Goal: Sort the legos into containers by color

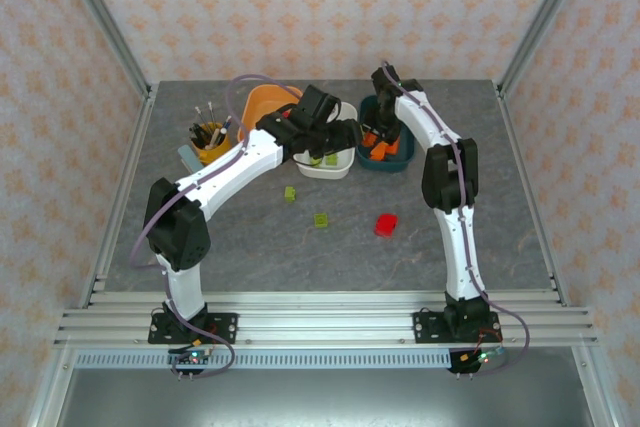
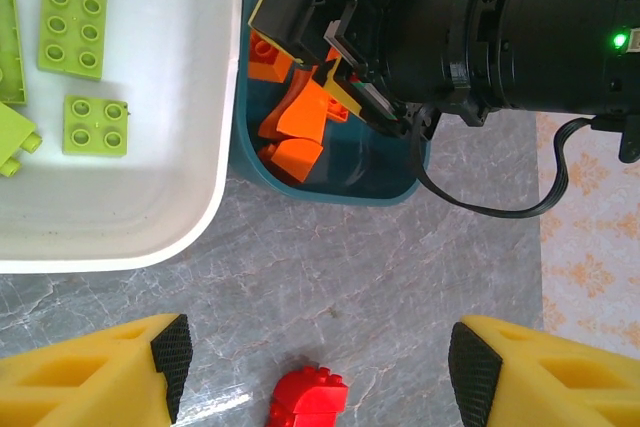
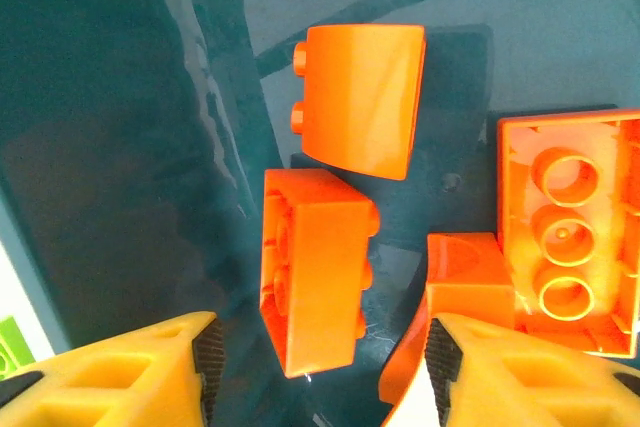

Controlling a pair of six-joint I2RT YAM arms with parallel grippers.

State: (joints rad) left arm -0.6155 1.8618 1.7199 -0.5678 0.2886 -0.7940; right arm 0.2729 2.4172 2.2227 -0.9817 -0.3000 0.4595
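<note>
My right gripper [image 3: 318,362] is open and low inside the dark teal tub [image 1: 404,162], and an orange brick [image 3: 315,272] lies between its fingers, touching neither. Three more orange bricks [image 3: 362,97] lie around it. My left gripper [image 2: 320,362] is open above the table beside the white tub [image 2: 150,227], which holds lime green bricks [image 2: 72,15]. A red brick [image 2: 305,399] lies on the table between its fingers, well below them. In the top view the red brick [image 1: 386,224] and two green bricks [image 1: 290,193] lie loose on the table. The orange tub [image 1: 262,105] stands behind my left arm.
A yellow cup of brushes [image 1: 209,139] stands left of the orange tub. The three tubs stand close together at the back of the grey table [image 1: 250,247]. My two wrists are close together over the white and teal tubs.
</note>
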